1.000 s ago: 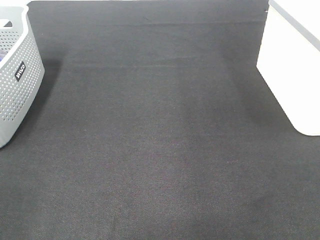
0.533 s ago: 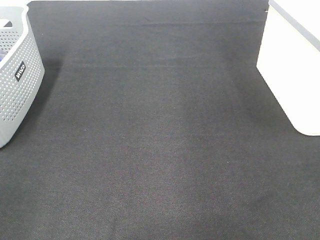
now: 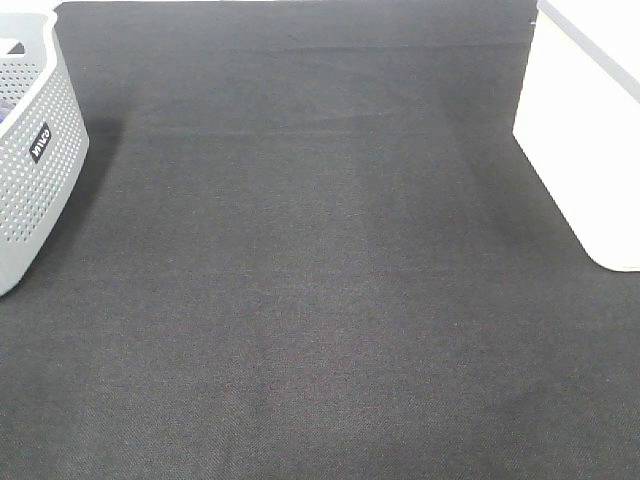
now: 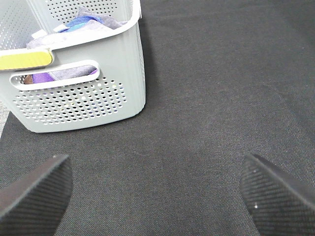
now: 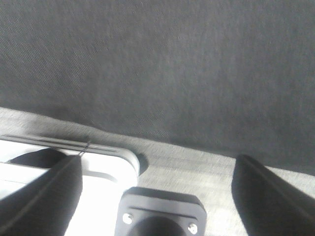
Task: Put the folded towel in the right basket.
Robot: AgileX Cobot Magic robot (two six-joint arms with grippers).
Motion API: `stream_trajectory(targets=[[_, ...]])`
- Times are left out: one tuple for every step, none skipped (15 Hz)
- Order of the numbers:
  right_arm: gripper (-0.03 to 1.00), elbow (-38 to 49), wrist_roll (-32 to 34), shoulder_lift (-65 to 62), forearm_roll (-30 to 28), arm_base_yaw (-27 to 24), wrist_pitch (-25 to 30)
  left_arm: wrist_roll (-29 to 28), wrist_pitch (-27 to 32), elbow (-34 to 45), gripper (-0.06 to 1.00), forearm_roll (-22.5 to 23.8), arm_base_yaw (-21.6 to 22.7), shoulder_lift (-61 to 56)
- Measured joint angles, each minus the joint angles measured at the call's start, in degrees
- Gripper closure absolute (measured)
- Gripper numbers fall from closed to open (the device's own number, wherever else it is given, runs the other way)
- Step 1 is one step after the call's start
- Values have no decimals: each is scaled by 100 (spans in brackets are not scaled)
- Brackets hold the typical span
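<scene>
No folded towel lies on the black cloth (image 3: 320,280) in the exterior high view. The white right basket (image 3: 590,130) stands at the right edge. In the left wrist view, the grey perforated basket (image 4: 83,98) holds purple, blue and grey cloths (image 4: 86,22); I cannot tell if one is the towel. My left gripper (image 4: 157,191) is open and empty over the cloth near that basket. My right gripper (image 5: 157,187) is open and empty over dark cloth and a grey strip. Neither gripper shows in the exterior high view.
The grey basket (image 3: 30,150) stands at the left edge of the exterior high view. In the right wrist view a white rimmed object (image 5: 64,162) and a black bolted part (image 5: 160,211) sit below the gripper.
</scene>
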Motion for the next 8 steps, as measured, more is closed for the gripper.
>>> stream_trajectory(targets=[[19, 258, -29, -424, -92, 0, 0, 0, 0, 0, 7, 0, 0, 0], [19, 321, -74, -1112, -206, 0, -109, 0, 0, 0, 7, 0, 0, 0], [19, 332, -115, -1490, -241, 0, -235, 0, 0, 0, 7, 0, 0, 0], [19, 332, -115, -1833, -281, 0, -361, 0, 0, 0, 7, 0, 0, 0], [19, 338, -115, -2189, -281, 0, -470, 0, 0, 0, 7, 0, 0, 0], [19, 407, -115, -2521, -281, 0, -596, 0, 0, 0, 7, 0, 0, 0], [19, 544, -115, -2813, -281, 0, -733, 0, 0, 0, 7, 0, 0, 0], [19, 619, -115, -3157, -281, 0, -825, 0, 0, 0, 7, 0, 0, 0]])
